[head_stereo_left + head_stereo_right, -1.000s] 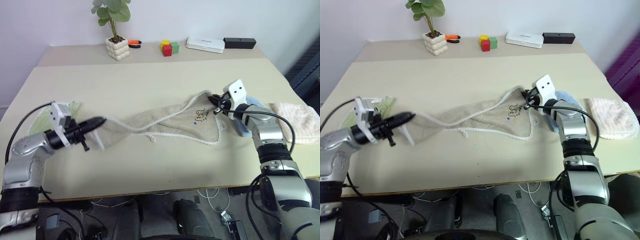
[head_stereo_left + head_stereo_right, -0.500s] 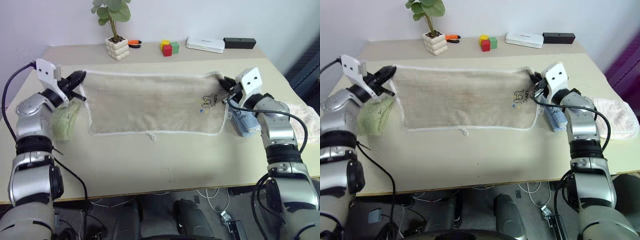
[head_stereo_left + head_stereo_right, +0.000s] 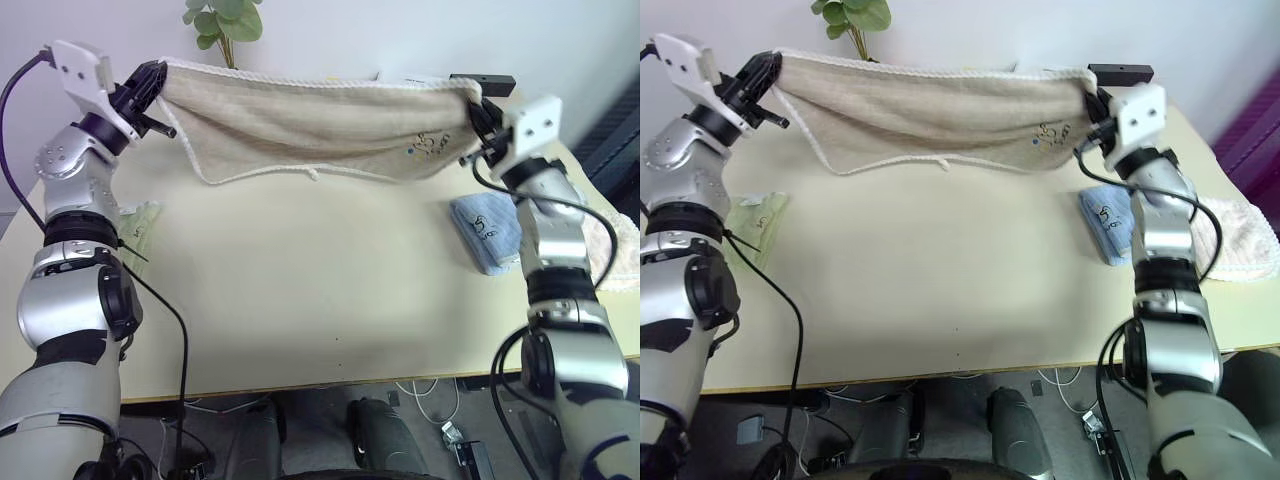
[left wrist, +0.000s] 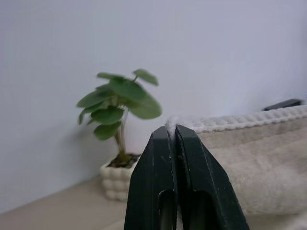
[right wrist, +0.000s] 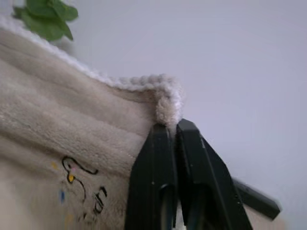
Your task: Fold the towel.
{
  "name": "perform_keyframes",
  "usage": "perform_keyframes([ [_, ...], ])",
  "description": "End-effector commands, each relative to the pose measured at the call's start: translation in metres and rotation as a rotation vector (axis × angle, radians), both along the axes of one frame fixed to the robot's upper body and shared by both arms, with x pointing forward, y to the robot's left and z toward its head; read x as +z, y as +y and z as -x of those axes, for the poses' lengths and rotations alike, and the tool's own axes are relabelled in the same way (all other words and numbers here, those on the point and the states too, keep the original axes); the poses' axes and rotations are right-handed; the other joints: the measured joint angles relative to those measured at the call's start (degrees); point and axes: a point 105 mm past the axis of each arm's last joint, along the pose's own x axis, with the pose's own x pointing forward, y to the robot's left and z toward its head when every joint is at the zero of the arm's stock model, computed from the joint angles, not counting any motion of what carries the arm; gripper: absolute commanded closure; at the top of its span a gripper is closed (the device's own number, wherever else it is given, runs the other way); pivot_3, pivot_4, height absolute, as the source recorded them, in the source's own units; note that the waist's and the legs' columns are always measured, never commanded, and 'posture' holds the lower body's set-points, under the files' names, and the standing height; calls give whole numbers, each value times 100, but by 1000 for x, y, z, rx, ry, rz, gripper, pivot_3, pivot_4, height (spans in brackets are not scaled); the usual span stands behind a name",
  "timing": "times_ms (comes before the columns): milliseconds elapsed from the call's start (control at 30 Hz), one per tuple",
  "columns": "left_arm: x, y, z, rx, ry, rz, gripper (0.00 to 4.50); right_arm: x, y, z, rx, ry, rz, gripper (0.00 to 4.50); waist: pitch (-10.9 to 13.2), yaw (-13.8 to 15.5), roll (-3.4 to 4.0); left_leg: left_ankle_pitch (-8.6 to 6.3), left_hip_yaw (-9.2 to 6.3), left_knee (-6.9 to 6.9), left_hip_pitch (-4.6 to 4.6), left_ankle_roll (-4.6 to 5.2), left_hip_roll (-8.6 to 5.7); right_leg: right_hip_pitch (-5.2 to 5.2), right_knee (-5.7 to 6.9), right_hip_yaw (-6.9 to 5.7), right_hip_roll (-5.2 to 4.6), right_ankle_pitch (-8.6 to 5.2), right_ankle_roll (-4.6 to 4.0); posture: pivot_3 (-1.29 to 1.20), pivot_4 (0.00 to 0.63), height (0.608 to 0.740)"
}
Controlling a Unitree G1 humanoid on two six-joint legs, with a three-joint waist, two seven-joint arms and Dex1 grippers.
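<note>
Since the earlier frames we see both arms raised: the beige-tan terry cloth towel (image 3: 310,120), then bunched on the tabletop, now hangs clear of it, stretched between the two grippers.

Largest is the pale cream rectangular table (image 3: 300,300), smooth and matte. Above its far half we find the towel, a broad nubby rectangle with a whitish corded edging, sagging gently along its top hem; a small dark printed mark (image 3: 432,145) sits near the right corner and a small white loop (image 3: 311,174) dangles from the lower hem.

On the table at our right lies a fluffy pale pink cloth (image 3: 612,240), and beside it a light blue folded towel (image 3: 485,230) of soft pile. At our left rests a light green folded towel (image 3: 138,225).

Behind the stretched cloth rises a round-leaved green plant (image 4: 120,103) in a knobbly white pot (image 4: 115,179).

We note the left gripper (image 3: 152,80) clenched on the towel's left top corner, and the right gripper (image 3: 478,108) pinching the right top corner, its black tapered fingers (image 5: 158,167) pressed together on the edging.
</note>
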Motion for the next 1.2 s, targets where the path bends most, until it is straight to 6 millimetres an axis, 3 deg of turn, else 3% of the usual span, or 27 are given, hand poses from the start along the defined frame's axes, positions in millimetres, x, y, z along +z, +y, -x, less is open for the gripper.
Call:
perform_keyframes([
  [33,3,7,19,-85,-52,-42,4500,20,1,37,100,-57,16,4447,0,-3,1,0,0,0,1,0,0,1,1,0,0,-1,0,0,150,740],
  [300,-56,13,63,-399,161,-74,4500,-31,27,90,275,159,97,4447,0,-15,3,0,-2,6,12,-1,6,7,10,1,7,-2,-2,0,150,740],
  [567,-91,17,122,-560,393,-58,4500,-52,20,125,349,309,131,4447,0,57,1,0,-3,16,17,-1,5,21,6,-1,-4,-3,-4,0,150,740],
  [733,-104,24,144,-542,471,-18,4500,-68,7,136,362,397,140,4447,-1,151,-1,-1,-3,18,28,0,6,28,5,-1,-4,-14,-24,0,150,740],
  [967,-114,31,150,-485,484,5,4500,-73,-5,130,319,409,140,4447,-4,164,-4,-1,-3,20,30,-1,4,33,2,-2,-8,-25,-42,0,150,740],
  [1200,-118,19,119,-417,402,-28,4500,-75,-9,106,208,366,136,4447,-4,185,-5,0,-3,22,31,-1,2,35,1,-3,-6,-23,-40,0,150,740],
])
